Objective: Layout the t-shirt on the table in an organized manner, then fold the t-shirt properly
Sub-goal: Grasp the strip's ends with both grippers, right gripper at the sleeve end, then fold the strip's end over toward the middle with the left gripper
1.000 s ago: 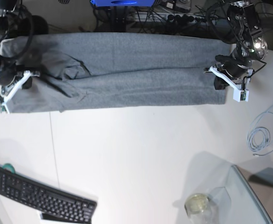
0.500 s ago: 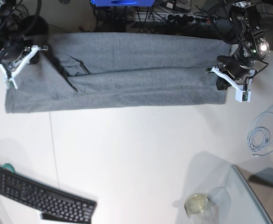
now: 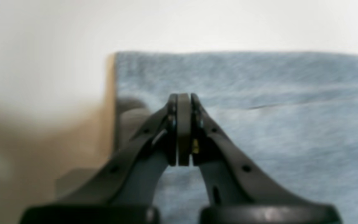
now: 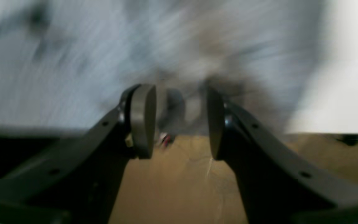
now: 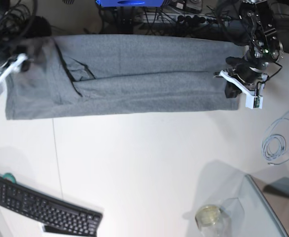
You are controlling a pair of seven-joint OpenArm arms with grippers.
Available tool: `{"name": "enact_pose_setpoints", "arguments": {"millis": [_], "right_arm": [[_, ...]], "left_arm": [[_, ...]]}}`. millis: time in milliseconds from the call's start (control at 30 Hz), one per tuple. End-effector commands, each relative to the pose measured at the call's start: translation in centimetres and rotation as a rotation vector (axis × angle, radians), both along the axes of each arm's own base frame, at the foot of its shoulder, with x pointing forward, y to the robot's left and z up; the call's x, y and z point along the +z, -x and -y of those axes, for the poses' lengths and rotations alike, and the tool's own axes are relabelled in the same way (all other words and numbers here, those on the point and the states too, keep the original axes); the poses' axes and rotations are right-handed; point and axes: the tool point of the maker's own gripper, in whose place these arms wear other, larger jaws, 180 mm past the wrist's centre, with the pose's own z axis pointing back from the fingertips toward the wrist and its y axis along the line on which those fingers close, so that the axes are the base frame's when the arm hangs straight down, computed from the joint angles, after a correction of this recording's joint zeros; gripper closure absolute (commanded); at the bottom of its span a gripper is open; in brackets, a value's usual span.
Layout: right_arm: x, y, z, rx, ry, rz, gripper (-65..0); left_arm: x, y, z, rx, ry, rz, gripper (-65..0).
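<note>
The grey t-shirt (image 5: 134, 84) lies as a long folded band across the back of the white table (image 5: 149, 163). My left gripper (image 5: 232, 88) is at the band's right end; in the left wrist view the left gripper (image 3: 183, 96) is shut just above the t-shirt (image 3: 275, 124) near its side edge, with nothing visible between the pads. My right gripper (image 5: 26, 61) is blurred at the band's far left corner. In the right wrist view the right gripper (image 4: 180, 102) is open and holds nothing, and the t-shirt (image 4: 73, 46) beyond it is smeared by motion.
A black keyboard (image 5: 41, 207) lies at the front left. A glass jar (image 5: 208, 216) and a clear glass panel (image 5: 268, 207) are at the front right. A coiled pale cable (image 5: 275, 145) lies at the right edge. Cables and a power strip (image 5: 184, 17) sit behind the table.
My right gripper carried the shirt's left end from the front edge to the back, then opened and let it go. The left gripper barely moved and stayed shut.
</note>
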Motion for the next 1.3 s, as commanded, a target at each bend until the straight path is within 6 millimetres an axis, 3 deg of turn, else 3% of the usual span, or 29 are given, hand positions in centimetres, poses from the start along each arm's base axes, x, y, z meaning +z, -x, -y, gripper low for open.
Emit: {"name": "enact_pose_setpoints", "arguments": {"millis": [0, 100, 233, 333, 467, 667, 833, 1033, 1167, 1267], "right_arm": [[1.6, -2.8, 0.7, -0.009, 0.008, 0.114, -25.7], [1.2, -6.1, 2.4, -0.044, -0.003, 0.203, -22.1], [-0.7, -9.7, 2.6, -0.006, -0.039, 0.198, -0.6], [-2.4, -11.5, 2.1, -0.01, -0.083, 0.188, -1.2], [-3.4, -13.5, 3.3, -0.043, -0.091, 0.223, -1.5], [-6.4, -13.9, 5.9, -0.111, -0.098, 0.177, -1.5], [-7.7, -15.0, 6.0, -0.122, -0.099, 0.175, -1.7], [-6.8, -17.4, 6.6, -0.151, -0.1, 0.228, -1.8], [-6.6, -17.6, 7.0, -0.161, -0.099, 0.237, -1.7], [-6.4, -17.6, 7.2, -0.162, -0.097, 0.244, -1.5]], "left_arm": [[1.0, -0.6, 0.1, -0.003, -0.001, 0.04, 0.0], [0.0, -0.5, 1.2, -0.027, 0.019, 0.018, 0.0], [-1.7, 0.1, 3.1, -0.075, 0.047, -0.031, 0.0], [-2.7, -0.1, 2.7, -0.061, 0.059, -0.044, 0.0], [-4.3, 0.1, 2.1, -0.048, 0.07, -0.064, 0.0], [-5.9, -0.6, 1.1, -0.026, 0.083, -0.104, 0.0], [-6.0, -2.5, 1.0, -0.013, 0.099, -0.097, 0.0], [-5.1, -5.6, 0.6, -0.044, 0.026, -0.072, 0.0], [-1.3, -7.6, 0.3, -0.059, -0.019, 0.035, 0.0], [0.5, -7.2, -0.2, -0.068, -0.059, 0.047, 0.0]]}}
